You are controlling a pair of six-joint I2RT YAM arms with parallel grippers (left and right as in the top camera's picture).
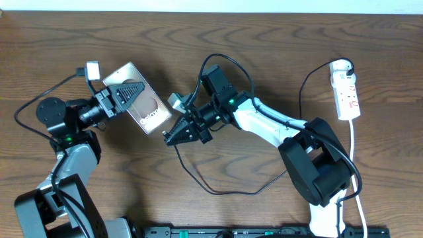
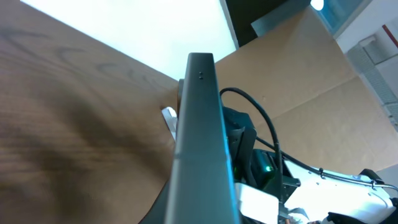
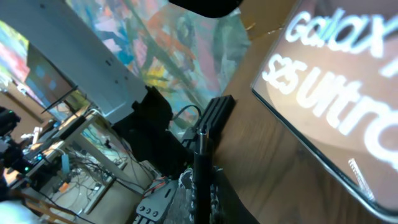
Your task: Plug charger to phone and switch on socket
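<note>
The phone (image 1: 147,111), a pale slab with white "Galaxy" lettering, is held tilted by my left gripper (image 1: 127,92), which is shut on its upper end. In the left wrist view I see the phone (image 2: 202,137) edge-on. My right gripper (image 1: 174,136) is shut on the charger's plug end just right of the phone's lower corner. The charger cable (image 1: 218,192) loops along the table towards the socket (image 1: 347,92), a white power strip at the far right. In the right wrist view the plug (image 3: 202,165) sits between my right gripper's fingers (image 3: 202,196), beside the phone (image 3: 329,93); whether they touch is unclear.
The socket's white cord (image 1: 357,178) runs down the right side of the wooden table (image 1: 66,39). A black bar (image 1: 264,231) lies along the front edge. Thick black arm cables arch over the right arm (image 1: 264,122) and curl left of the left arm (image 1: 63,122).
</note>
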